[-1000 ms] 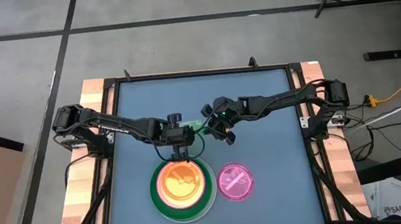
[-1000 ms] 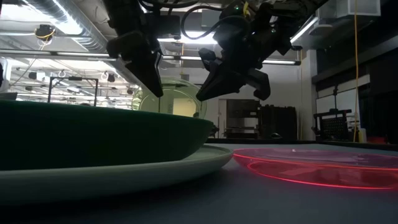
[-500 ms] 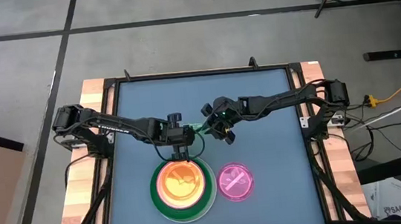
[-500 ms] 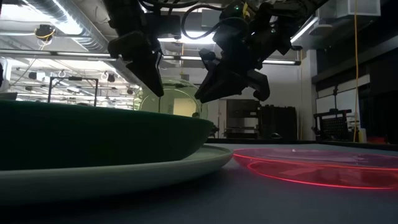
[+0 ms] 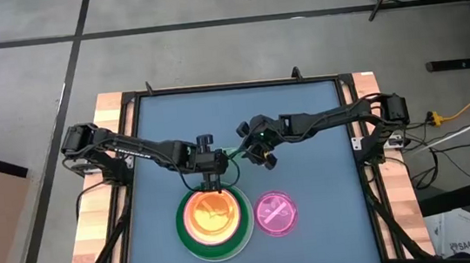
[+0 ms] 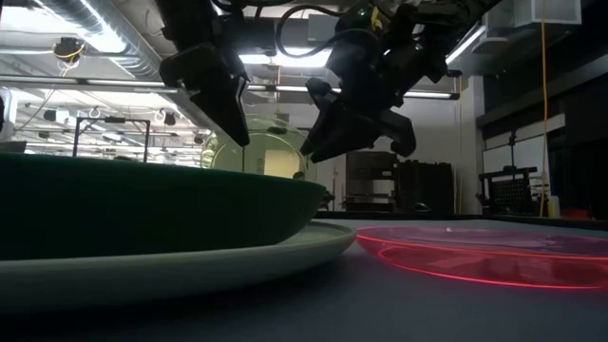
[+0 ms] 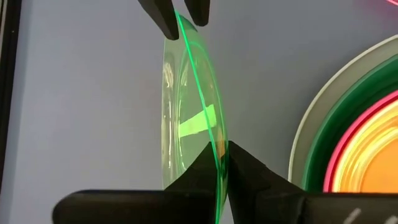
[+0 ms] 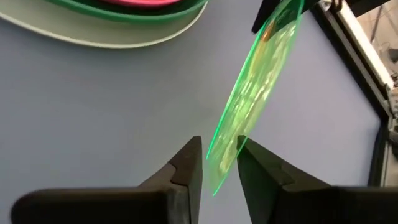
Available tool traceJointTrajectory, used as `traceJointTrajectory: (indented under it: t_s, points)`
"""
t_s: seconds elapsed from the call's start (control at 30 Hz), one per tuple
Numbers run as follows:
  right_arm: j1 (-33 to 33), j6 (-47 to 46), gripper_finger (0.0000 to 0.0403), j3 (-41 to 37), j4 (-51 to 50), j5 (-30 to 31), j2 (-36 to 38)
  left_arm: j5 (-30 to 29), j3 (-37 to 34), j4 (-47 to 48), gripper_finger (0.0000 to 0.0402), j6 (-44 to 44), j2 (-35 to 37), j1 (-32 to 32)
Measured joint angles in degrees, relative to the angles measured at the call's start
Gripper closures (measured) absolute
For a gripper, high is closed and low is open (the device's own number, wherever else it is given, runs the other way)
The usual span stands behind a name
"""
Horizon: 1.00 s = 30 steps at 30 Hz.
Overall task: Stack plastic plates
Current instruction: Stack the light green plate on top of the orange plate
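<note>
We've got the left gripper (image 7: pixel 216 163) clamped on the rim of the small translucent green round plastic plate (image 7: pixel 189 118), holding it on edge above the desk (image 5: pixel 157 140), just behind the stack. On the opposite rim sits the right gripper (image 8: pixel 219 163), and here its fingers stand a little apart either side of the edge, not pinching — released, as we read it. In the low view the right gripper (image 6: pixel 356 128) has opened a little since half a second ago, while the left gripper (image 6: pixel 223 95) has barely budged. From above, the left gripper (image 5: pixel 211 171) and right gripper (image 5: pixel 259 149) flank the green plate (image 5: pixel 231 156) between them.

So this looks like a hand-over caught mid-exchange: the left has the plate, the right is at the rim but not gripping.

Just beyond, the stack: a large white round plate (image 5: pixel 248 238) at the bottom, a dark green plate (image 5: pixel 185 235) in it, a pink rim (image 5: pixel 191 228) inside that, and an orange plate (image 5: pixel 213 214) on top. Beside it, lying flat on the desk, is the small translucent pink plate (image 5: pixel 276 213), not yet stacked.

We judge two small plates remain to go on.
</note>
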<state>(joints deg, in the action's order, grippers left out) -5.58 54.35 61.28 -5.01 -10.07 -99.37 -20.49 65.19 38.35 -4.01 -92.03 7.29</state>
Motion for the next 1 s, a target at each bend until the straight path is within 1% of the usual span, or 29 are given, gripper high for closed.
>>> traceJointTrajectory:
  t_s: [0.3, 0.43, 0.57, 0.67, 0.77, 0.9, 1.0]
  points:
    - [-0.07, 0.11, 0.0313, 0.0, -6.83, 0.53, 0.0, 0.53, 0.0, -0.16, 0.039, 0.26, -0.01, 0.54]
    - [-0.07, 0.12, 0.0313, -0.01, -9.15, 3.83, 0.25, 0.16, 0.0, -0.08, 0.039, 0.06, 0.0, 1.46]
    - [-0.07, 0.14, 0.0313, -0.09, -10.7, 8.41, 1.52, -0.27, 0.0, -0.2, 0.039, 0.04, 0.0, 2.84]
    - [-0.07, 0.14, 0.0313, -0.09, -10.76, 10.47, 2.66, -1.83, 0.02, -0.6, 0.039, 0.07, 0.0, 4.23]
    - [-0.07, 0.14, 0.0313, -0.09, -10.9, 11.65, 3.21, -3.41, 0.02, -0.57, 0.039, 0.09, 0.02, 5.75]
    - [-0.07, 0.15, 0.0313, -0.09, -11.38, 13.54, 3.34, -3.48, 0.02, -0.58, 0.039, -0.24, 0.02, 8.17]
    - [-0.09, 0.15, 0.0313, -0.09, -12.19, 13.62, 3.34, -3.74, 0.01, -0.71, 0.039, -0.3, 0.02, 10.38]
